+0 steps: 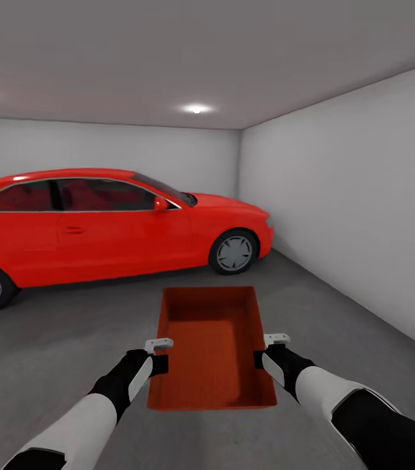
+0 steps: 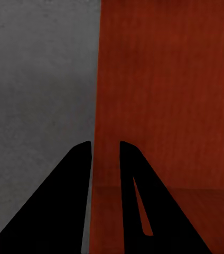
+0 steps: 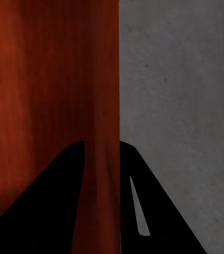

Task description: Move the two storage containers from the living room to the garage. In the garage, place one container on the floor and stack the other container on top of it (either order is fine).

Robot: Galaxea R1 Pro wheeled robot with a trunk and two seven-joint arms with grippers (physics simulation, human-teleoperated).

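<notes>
Red-orange rectangular open-top plastic bin [image 1: 213,349] held above dark grey speckled concrete floor [image 1: 51,339], near the red car [image 1: 103,222]. Left end effector [image 1: 158,344] and right end effector [image 1: 276,340] each clamped on a long side wall.
</notes>
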